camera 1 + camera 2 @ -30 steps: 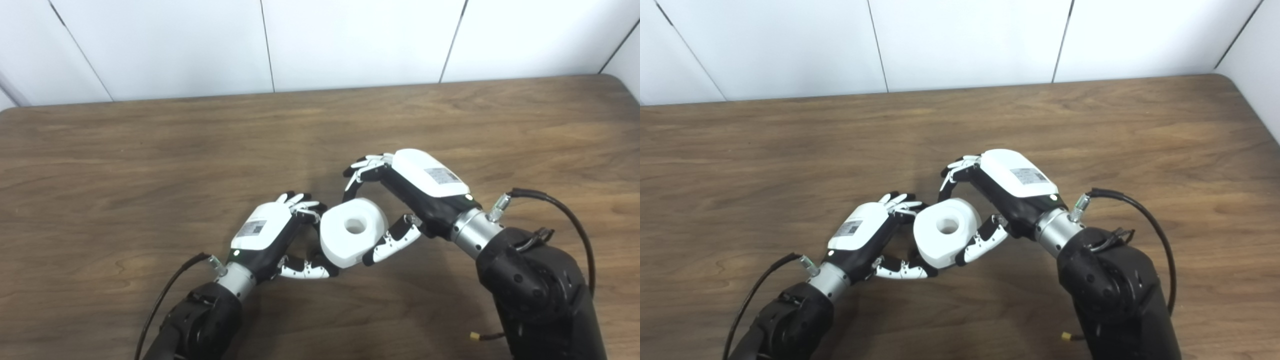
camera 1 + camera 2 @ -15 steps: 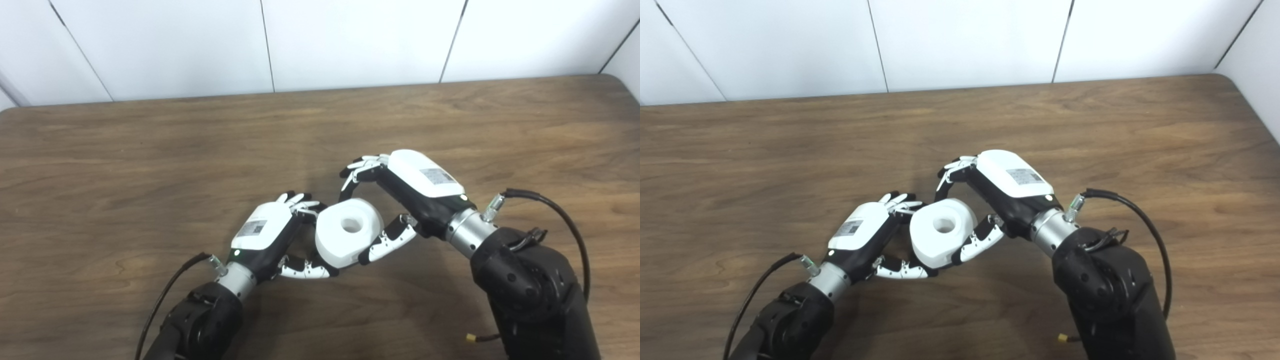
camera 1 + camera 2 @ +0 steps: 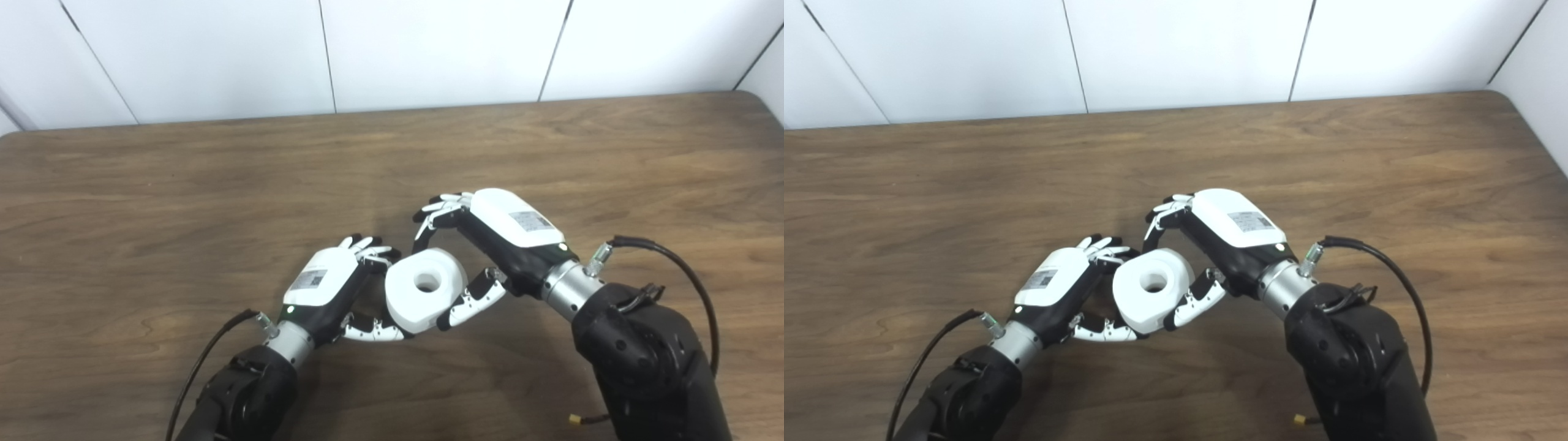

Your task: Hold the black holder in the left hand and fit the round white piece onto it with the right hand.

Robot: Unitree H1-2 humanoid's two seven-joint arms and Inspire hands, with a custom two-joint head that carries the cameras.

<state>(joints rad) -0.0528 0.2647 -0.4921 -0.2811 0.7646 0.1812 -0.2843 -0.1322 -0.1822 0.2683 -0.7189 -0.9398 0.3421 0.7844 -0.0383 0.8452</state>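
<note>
At bench centre-near, the round white piece (image 3: 424, 290) sits pinched in the right hand (image 3: 490, 245), fingers (image 3: 471, 300) wrapped on its rim, hole facing up. Left hand (image 3: 334, 291) is curled just left of it, touching; black holder is hidden, can't confirm. Step looks like the fitting. Next move likely needs lining the hole up and pressing the piece leftward.

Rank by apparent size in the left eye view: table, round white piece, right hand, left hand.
1. table, by far.
2. right hand.
3. left hand and round white piece look about alike, so unranked; the piece also hides part of the left hand.
</note>
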